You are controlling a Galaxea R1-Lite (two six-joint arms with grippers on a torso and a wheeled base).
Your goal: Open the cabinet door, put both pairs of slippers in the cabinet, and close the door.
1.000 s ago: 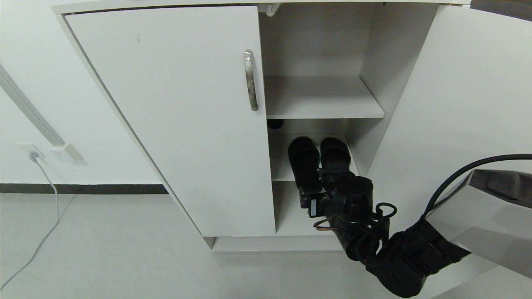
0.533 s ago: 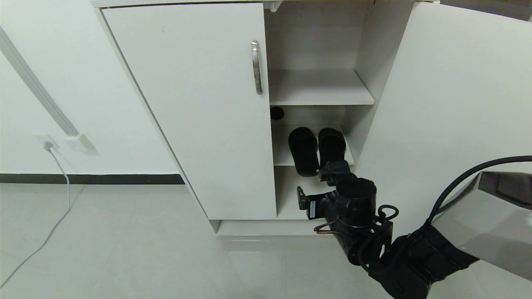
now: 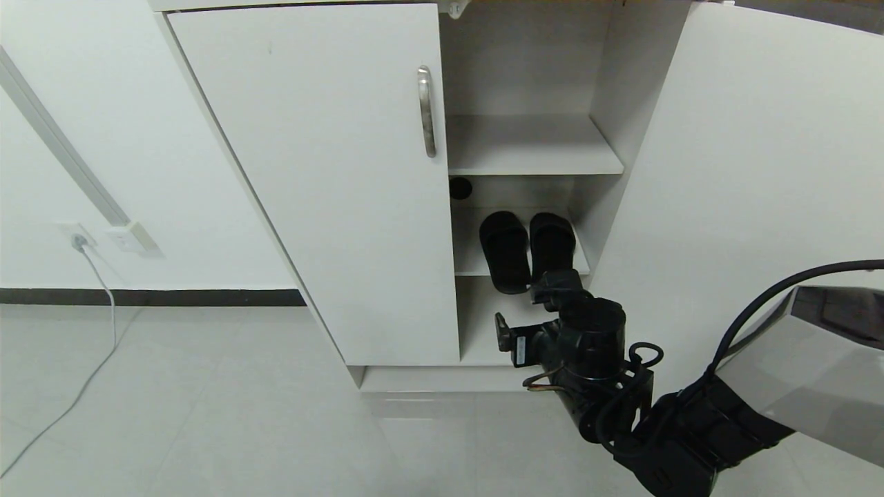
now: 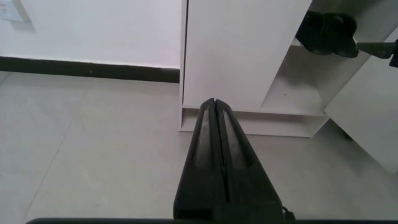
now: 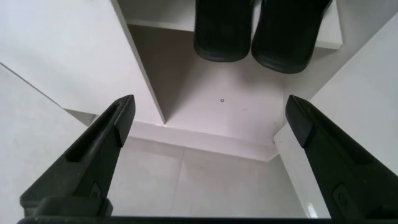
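Pale floor tiles (image 4: 93,143) lie under the left gripper (image 4: 214,107), whose fingers press together with nothing between them. Farther on, the right gripper (image 3: 526,304) hangs spread wide and empty before the lowest compartment of the cabinet (image 3: 532,148), just below the heels of the black slippers (image 3: 528,248) and apart from them. That pair sits side by side on the lower shelf, beside the open right door (image 3: 746,172).

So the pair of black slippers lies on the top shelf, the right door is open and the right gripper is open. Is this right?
Not quite. In the head view the black slippers lie on the middle shelf, one below the top shelf. The right door is open and the right gripper is open, as you say.
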